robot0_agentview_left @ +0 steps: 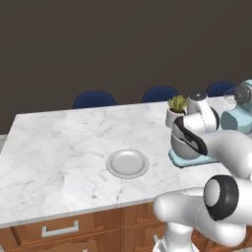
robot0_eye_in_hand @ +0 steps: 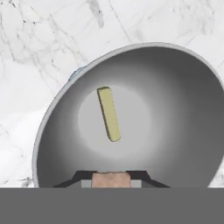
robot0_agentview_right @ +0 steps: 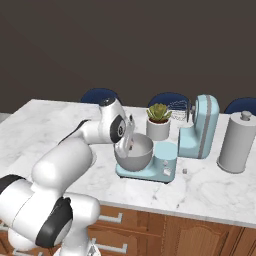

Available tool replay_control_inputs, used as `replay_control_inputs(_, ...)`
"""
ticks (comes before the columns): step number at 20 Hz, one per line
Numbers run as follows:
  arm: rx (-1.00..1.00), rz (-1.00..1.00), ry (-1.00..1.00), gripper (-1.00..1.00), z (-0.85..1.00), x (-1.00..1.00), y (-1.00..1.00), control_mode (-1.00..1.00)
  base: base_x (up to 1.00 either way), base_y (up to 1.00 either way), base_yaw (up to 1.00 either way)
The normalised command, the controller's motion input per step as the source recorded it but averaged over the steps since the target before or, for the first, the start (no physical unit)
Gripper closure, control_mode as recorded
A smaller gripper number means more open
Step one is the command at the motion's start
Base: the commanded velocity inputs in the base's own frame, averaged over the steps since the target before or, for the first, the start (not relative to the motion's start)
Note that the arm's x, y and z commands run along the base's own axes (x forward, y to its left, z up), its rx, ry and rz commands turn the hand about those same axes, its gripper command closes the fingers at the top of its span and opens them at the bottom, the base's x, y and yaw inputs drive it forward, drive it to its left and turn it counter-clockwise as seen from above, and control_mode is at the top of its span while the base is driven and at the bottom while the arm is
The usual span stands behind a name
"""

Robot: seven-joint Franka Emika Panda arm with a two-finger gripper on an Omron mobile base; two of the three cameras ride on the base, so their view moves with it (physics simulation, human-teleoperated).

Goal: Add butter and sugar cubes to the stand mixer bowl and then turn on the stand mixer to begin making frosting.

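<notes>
Grey stand mixer bowl (robot0_eye_in_hand: pixel 175 109): 1 | butter (robot0_eye_in_hand: pixel 109 113) inside: 1 | plate (robot0_agentview_left: pixel 128 163): 1

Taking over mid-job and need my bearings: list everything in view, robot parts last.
butter: 1, pale yellow-green, lying in the bowl
stand mixer bowl: 1, grey, on mixer base
stand mixer: 1, light blue, head tilted up
small cube: 1, pale, beside mixer base
plate: 1, grey, on the counter
plant pot: 1, white, behind bowl
canister: 1, grey, right of mixer
chairs: 3, dark blue, behind counter
counter: 1, white marble
gripper: 1, over bowl, gripping something tan
</notes>
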Motion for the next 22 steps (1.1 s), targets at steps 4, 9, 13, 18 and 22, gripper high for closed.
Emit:
replay_control_inputs(4,0.0,0.0,0.04,1.0,-0.26,0.14,0.0,-1.0,0.0,0.0,0.0)
replay_control_inputs(9,0.0,0.01,0.02,1.0,-0.23,0.1,-0.03,-1.0,0.0,0.0,0.0)
replay_control_inputs(13,0.0,0.04,0.0,1.0,-0.08,0.13,-0.11,-1.0,0.0,0.0,0.0)
replay_control_inputs(18,0.01,0.07,0.0,1.0,-0.01,0.13,-0.17,-1.0,0.0,0.0,0.0)
replay_control_inputs(22,0.02,0.1,0.0,1.0,0.0,0.21,-0.18,-1.0,0.0,0.0,0.0)
